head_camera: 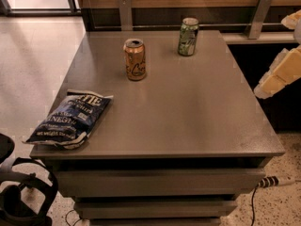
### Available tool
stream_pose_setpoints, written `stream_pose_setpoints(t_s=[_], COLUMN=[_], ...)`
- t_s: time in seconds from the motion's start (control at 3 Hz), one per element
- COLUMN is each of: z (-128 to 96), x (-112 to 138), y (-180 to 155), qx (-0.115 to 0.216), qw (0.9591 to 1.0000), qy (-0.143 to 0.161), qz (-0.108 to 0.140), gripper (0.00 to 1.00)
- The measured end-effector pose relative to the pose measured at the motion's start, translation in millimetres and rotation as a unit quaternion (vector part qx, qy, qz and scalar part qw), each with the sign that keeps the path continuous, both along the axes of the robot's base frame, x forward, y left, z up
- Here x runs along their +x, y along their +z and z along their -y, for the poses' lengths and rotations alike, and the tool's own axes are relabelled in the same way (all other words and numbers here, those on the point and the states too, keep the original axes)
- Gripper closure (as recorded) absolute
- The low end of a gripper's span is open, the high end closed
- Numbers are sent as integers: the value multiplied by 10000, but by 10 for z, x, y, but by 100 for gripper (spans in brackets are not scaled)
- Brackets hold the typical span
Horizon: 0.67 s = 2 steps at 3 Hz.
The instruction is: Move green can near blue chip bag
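Observation:
The green can, green and white with a silver top, stands upright at the far right of the grey table. The blue chip bag lies flat at the table's front left corner, far from the can. My gripper shows only as pale cream arm parts at the right edge of the view, off the table's right side and well apart from the can. It holds nothing that I can see.
An orange-gold can stands upright left of the green can. A wooden wall with metal brackets runs behind the table. A dark object sits on the floor at lower left, and a cable at lower right.

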<state>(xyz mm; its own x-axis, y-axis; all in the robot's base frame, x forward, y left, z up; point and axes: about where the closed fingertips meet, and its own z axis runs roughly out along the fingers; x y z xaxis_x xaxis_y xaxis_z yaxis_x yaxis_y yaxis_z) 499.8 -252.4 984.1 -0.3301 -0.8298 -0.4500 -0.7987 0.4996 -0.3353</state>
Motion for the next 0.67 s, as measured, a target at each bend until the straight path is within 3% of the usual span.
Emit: stream_pose_setpoints(t_s=[0.33, 0.67], z=[33, 43], x=[138, 372], y=[-193, -347], qx=[649, 1214], qw=[9960, 9863], qy=[-537, -875], qz=[299, 688], gripper=[0, 0])
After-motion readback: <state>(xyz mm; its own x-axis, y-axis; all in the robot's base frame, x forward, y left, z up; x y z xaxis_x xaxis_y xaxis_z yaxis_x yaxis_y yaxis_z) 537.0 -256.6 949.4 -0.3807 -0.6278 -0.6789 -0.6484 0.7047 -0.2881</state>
